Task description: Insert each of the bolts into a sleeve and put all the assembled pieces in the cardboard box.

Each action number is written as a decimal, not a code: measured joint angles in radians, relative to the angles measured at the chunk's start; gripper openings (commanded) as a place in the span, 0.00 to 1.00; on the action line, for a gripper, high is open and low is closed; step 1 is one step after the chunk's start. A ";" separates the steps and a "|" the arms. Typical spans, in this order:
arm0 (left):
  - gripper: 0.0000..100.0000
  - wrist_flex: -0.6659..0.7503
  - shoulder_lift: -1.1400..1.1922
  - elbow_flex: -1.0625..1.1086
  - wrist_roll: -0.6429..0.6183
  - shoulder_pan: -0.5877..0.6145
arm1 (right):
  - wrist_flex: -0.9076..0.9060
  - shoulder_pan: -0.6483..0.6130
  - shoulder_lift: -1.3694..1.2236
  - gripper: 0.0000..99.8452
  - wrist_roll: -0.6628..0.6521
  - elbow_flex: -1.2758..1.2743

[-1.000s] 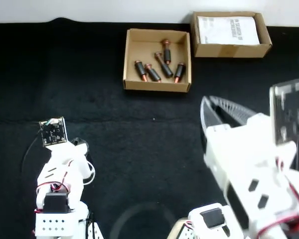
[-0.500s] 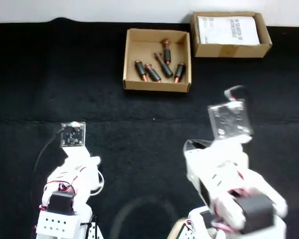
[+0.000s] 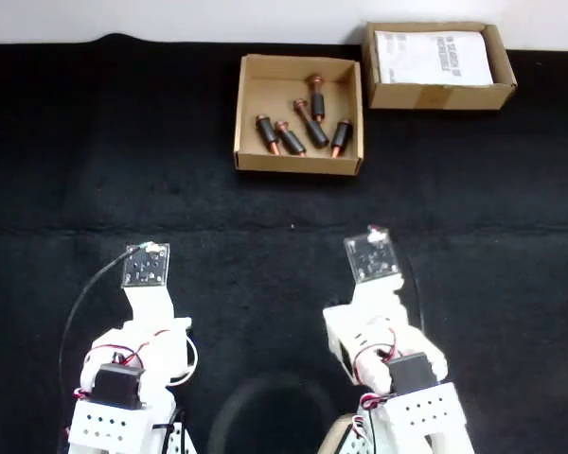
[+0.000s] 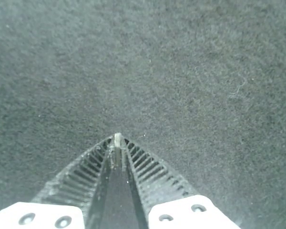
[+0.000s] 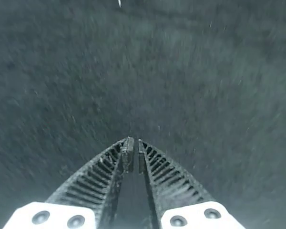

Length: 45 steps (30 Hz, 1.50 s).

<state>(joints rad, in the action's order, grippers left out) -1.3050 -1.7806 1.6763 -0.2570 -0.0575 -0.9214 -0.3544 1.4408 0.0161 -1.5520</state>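
The cardboard box [image 3: 298,163] sits near the far edge of the bench [image 3: 151,180]. Its back wall stops just short of the pale strip where the black cover ends. Inside lie five bolts [image 3: 314,81], each with a dark sleeve [image 3: 317,104] around its shank, spread loosely over the box floor. How far each one is pushed in is hard to tell from above.

A smaller box [image 3: 439,96] with a sheet of paper [image 3: 432,57] in it stands just beside the cardboard box's far right corner, not touching it. Between the cardboard box and the two arms lies a broad band of bare black cover.

The left arm [image 3: 137,345] and right arm [image 3: 383,336] are folded at the near edge, well apart from the cardboard box and from each other. The left gripper [image 4: 117,140] is closed, tips touching, holding nothing over bare cover. The right gripper [image 5: 133,144] is closed too, with a thin slit between its tips, and is empty.
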 measured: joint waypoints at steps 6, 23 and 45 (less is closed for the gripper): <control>0.01 -0.002 0.000 0.000 0.000 0.000 | 0.011 0.005 0.058 0.01 0.002 -0.118; 0.01 -0.002 0.000 0.000 0.000 0.000 | -0.226 0.029 0.279 0.01 0.002 -0.120; 0.01 -0.002 0.000 0.000 0.000 0.000 | -0.325 0.029 0.373 0.01 0.000 -0.120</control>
<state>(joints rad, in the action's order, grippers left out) -1.3065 -1.7806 1.6763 -0.2570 -0.0575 -1.2467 -0.3253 1.8136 0.0161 -1.6717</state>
